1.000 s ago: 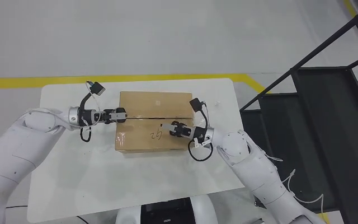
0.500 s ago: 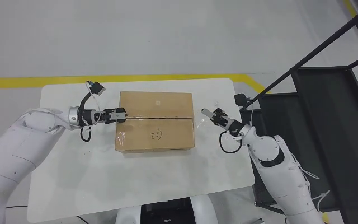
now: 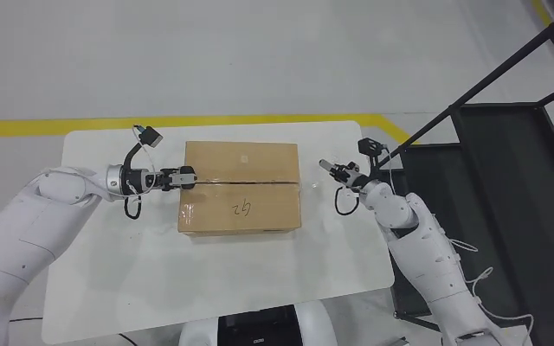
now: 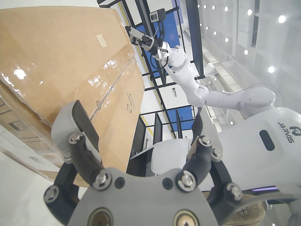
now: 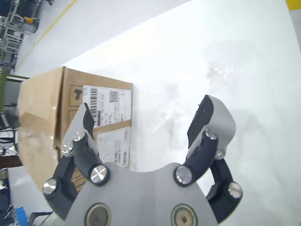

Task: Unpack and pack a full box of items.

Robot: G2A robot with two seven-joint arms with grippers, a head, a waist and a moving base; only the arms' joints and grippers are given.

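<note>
Box (image 3: 240, 186) sits mid-table (image 3: 130, 259). L gripper (image 3: 192, 178) at box's left edge, by top seam. R gripper (image 3: 327, 167) just off box's right side, above table. Rack (image 3: 493, 173) farther right; floor line (image 3: 260, 121) behind box.

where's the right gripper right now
In the top view, the right gripper sits open above the table, just clear of the right end of the cardboard box.

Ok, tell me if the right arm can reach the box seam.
Probably yes: the right gripper hangs open beside the box, bare table between; the left gripper is at the far end of its seam.
</note>
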